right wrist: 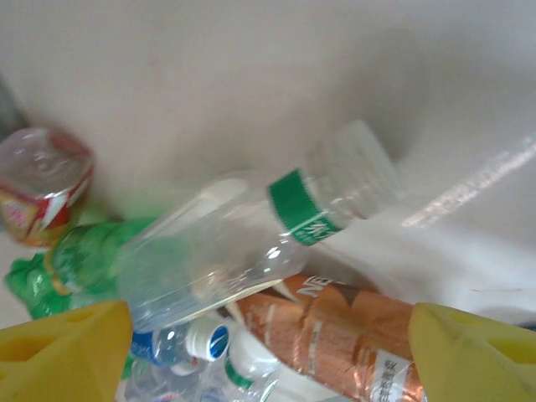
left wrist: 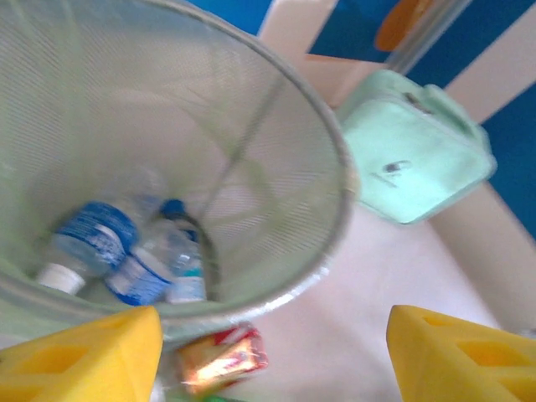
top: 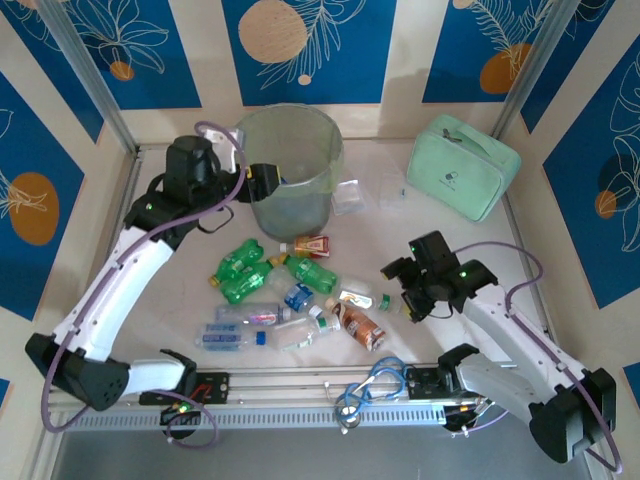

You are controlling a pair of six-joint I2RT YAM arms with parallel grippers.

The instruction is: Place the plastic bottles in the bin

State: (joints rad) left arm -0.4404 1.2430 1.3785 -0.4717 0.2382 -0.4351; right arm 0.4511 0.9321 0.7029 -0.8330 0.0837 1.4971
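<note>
Left claw (left wrist: 268,356) spread, empty, at the bin's (left wrist: 251,126) left rim, blue-label bottles (left wrist: 142,251) inside (blurred, perhaps three); right claw (right wrist: 268,352) spread over the clear green-band bottle (right wrist: 243,247) on the table (right wrist: 251,67): centre on its body, close gently, spare the brown bottle (right wrist: 352,335) beside it.

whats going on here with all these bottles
A robot is moving plastic bottles from the table into the bin. The left tool hangs open and empty at the bin's rim, with a few blue-labelled bottles inside. The right tool is open above the table pile, over a clear bottle with a green label and a brown one. Most bottles are not yet binned.
</note>
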